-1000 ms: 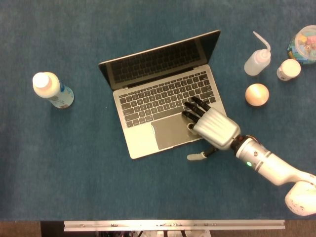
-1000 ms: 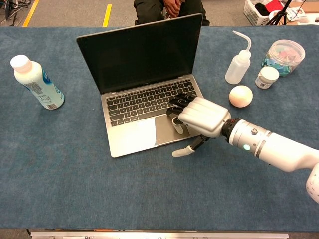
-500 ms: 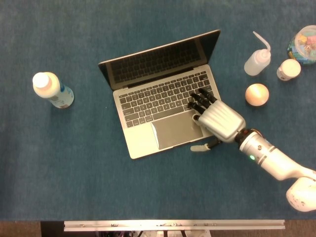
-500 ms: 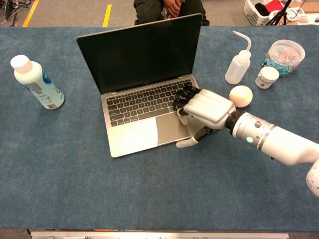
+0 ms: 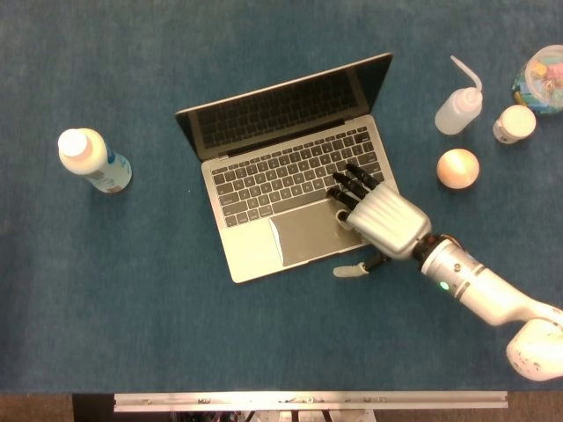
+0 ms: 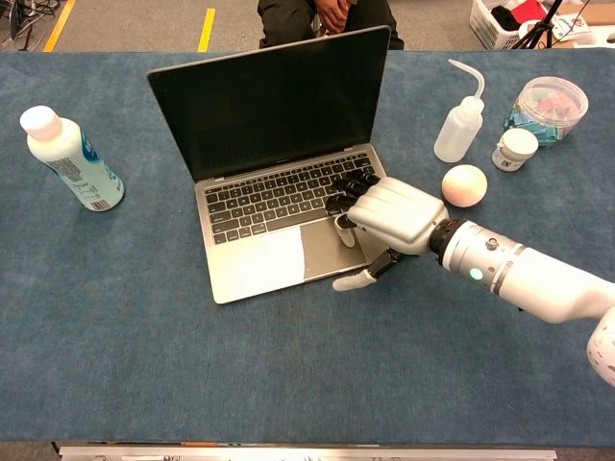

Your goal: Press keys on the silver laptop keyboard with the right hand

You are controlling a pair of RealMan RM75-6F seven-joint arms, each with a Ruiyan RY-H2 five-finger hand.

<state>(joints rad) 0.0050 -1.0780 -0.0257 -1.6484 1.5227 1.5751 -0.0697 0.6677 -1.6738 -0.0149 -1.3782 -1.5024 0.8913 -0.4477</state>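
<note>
The silver laptop [image 5: 264, 189] lies open on the blue table cover, screen dark, its keyboard [image 6: 274, 200] facing me. My right hand [image 5: 380, 218] [image 6: 392, 216] hovers palm-down over the laptop's near right corner and holds nothing. Its dark fingertips [image 5: 348, 186] [image 6: 344, 195] rest on the keys at the right end of the lower rows, just above the trackpad [image 5: 308, 230]. The thumb [image 6: 352, 280] sticks out past the laptop's front edge, over the cover. Neither view shows my left hand.
A white bottle with a blue label [image 5: 92, 160] [image 6: 69, 158] stands at the left. Right of the laptop are a pale ball [image 5: 457, 168], a squeeze bottle [image 5: 459, 107], a small jar [image 5: 514, 124] and a clear tub [image 5: 541, 79]. A person sits beyond the far edge [image 6: 327, 14].
The right hand first moved up and right across the keys, then slid back a little toward the trackpad. Its fingertips now sit on a lower key row. The laptop stayed put.
</note>
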